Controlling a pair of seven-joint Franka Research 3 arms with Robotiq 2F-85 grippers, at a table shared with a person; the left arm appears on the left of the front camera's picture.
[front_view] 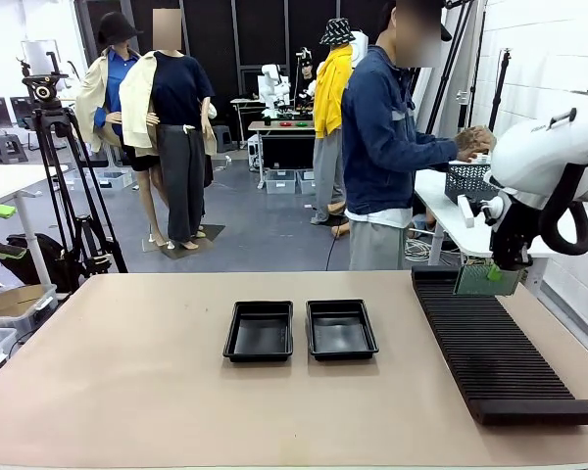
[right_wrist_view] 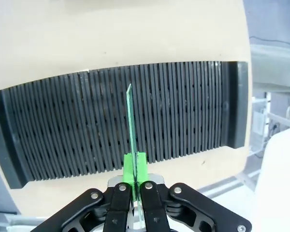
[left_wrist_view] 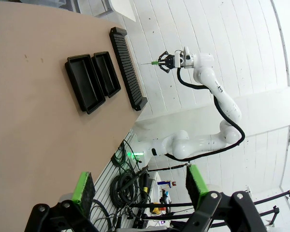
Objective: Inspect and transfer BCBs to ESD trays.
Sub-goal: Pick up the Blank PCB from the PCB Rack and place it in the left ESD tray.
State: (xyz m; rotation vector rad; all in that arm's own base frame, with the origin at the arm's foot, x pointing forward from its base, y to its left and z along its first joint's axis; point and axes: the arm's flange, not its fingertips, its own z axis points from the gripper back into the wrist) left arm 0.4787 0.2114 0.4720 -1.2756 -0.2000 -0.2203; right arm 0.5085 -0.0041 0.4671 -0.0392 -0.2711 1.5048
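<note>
BCB (right_wrist_view: 130, 121) pinched in right fingers (right_wrist_view: 128, 169) above ribbed rack (right_wrist_view: 183, 111), seemingly clear of it, left fingers (left_wrist_view: 83, 187) wide

Left fingers (left_wrist_view: 83, 187) apart, right fingers (right_wrist_view: 128, 170) closed.

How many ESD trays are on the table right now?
2: left tray and right tray, side by side mid-table, left of the slotted rack. Both look empty.
</note>
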